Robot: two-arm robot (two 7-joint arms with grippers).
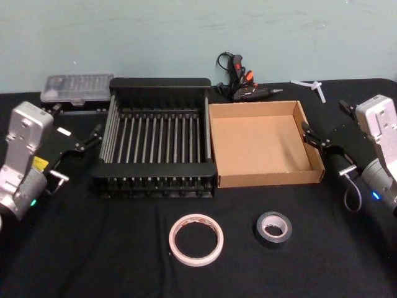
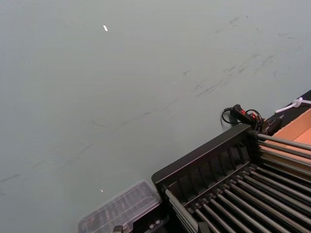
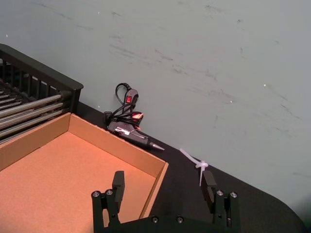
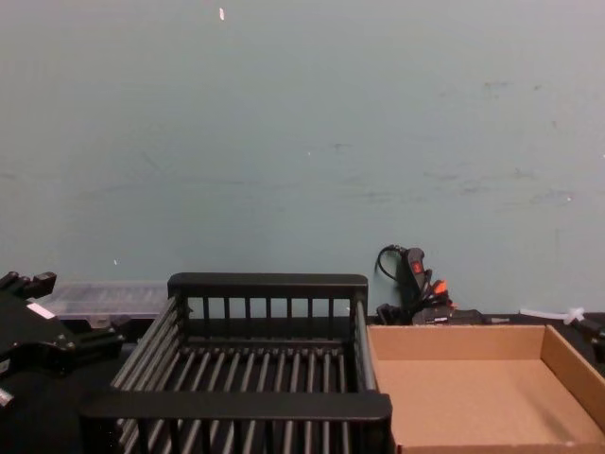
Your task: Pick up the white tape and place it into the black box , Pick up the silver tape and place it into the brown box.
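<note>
while both tapes lie on the table: nothing placed. white tape (image 1: 196,239), silver tape (image 1: 273,228) near front edge; black box (image 1: 155,181), brown box (image 1: 263,178) empty. left gripper (image 1: 87,139), right gripper (image 1: 319,140) idle, fingers open.

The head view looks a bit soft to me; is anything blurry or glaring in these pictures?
Head view: soft overall, with a faint sheen on the white tape and the silver tape. Left wrist view: the clear plastic case at the edge is smeared. Right wrist view: the open right pincer is fairly crisp. Chest view: even light, no glare.
</note>
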